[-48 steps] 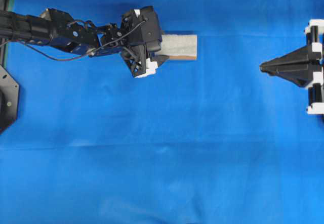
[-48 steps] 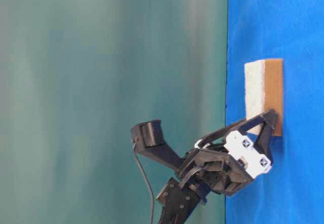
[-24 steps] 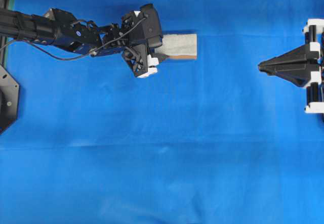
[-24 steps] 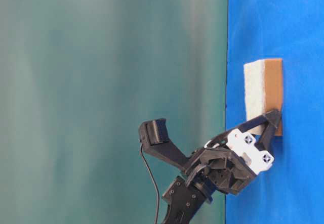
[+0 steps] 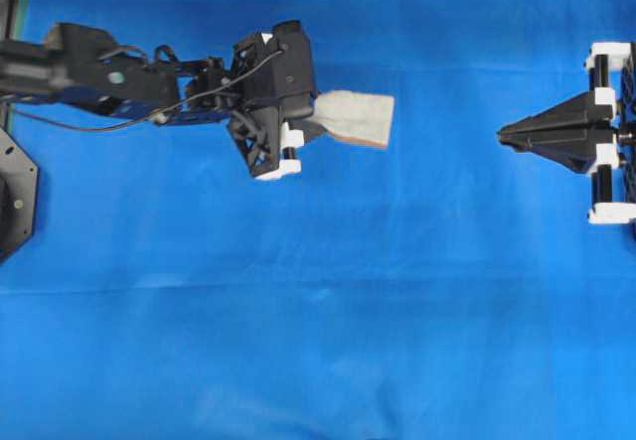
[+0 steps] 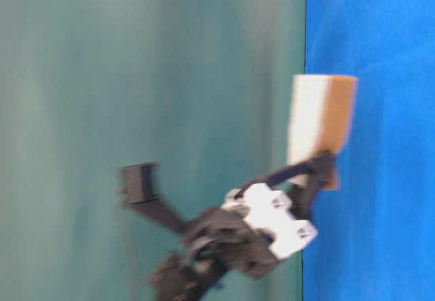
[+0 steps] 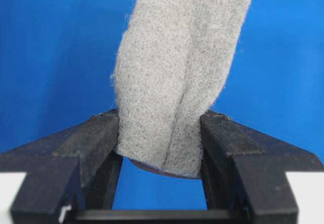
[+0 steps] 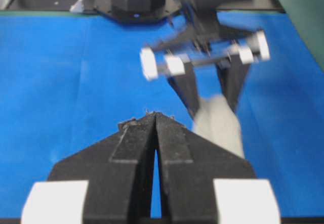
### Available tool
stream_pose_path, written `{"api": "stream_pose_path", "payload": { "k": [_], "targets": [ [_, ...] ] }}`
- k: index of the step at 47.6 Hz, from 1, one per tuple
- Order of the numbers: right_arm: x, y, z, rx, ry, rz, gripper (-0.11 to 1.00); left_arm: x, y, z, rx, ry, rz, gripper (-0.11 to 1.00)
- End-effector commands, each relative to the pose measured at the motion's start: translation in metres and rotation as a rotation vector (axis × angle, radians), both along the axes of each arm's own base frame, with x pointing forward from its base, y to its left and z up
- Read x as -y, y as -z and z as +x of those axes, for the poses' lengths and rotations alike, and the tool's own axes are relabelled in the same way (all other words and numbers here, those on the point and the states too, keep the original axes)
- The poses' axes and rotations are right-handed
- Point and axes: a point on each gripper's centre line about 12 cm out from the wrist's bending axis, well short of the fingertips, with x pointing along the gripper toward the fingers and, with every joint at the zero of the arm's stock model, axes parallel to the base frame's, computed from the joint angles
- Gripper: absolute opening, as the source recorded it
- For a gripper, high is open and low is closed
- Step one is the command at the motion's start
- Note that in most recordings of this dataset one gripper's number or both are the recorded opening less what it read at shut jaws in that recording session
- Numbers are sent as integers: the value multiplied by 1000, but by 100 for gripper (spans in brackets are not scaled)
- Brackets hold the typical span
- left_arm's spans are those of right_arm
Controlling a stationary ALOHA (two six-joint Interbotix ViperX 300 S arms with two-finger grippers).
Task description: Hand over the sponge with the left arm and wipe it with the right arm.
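The sponge (image 5: 360, 117) has a pale grey top and an orange-brown underside. Its left end is pinched in my left gripper (image 5: 318, 122), which is shut on it. In the table-level view the sponge (image 6: 319, 114) hangs off the blue cloth with the left gripper (image 6: 314, 170) holding its near end. The left wrist view shows the grey felt of the sponge (image 7: 182, 57) squeezed and creased between both fingers (image 7: 91, 143). My right gripper (image 5: 502, 135) is at the far right, shut and empty, pointing left at the sponge. Its closed tips (image 8: 154, 115) face the sponge (image 8: 218, 125).
A blue cloth (image 5: 318, 311) covers the whole table. A black mount plate (image 5: 14, 197) sits at the left edge. A teal-green wall (image 6: 136, 77) stands behind the table. The left arm's body (image 5: 109, 74) stretches in from the left.
The left gripper has closed on the sponge's left end and lifted it off the cloth, carrying it slightly toward the front. The right gripper has edged a little to the left.
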Motion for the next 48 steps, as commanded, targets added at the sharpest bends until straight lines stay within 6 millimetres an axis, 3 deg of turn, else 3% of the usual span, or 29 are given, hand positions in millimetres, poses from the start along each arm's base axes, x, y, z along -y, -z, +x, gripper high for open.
{"api": "stream_pose_path", "payload": {
  "k": [1, 9, 18, 36, 48],
  "targets": [
    [2, -6, 3, 21, 6, -1, 0, 18, -34, -3, 66, 29, -11, 38],
    [3, -4, 5, 12, 11, -1, 0, 49, -56, -12, 114, 53, -90, 38],
    [3, -2, 9, -3, 11, 2, 0, 71, -58, -16, 124, 42, -196, 38],
    [3, -7, 16, 2, 19, 71, 0, 70, -57, -15, 120, 25, -219, 38],
    [-8, -8, 40, -30, -22, 107, 1, 70, -56, -15, 117, 24, -220, 38]
  ]
}}
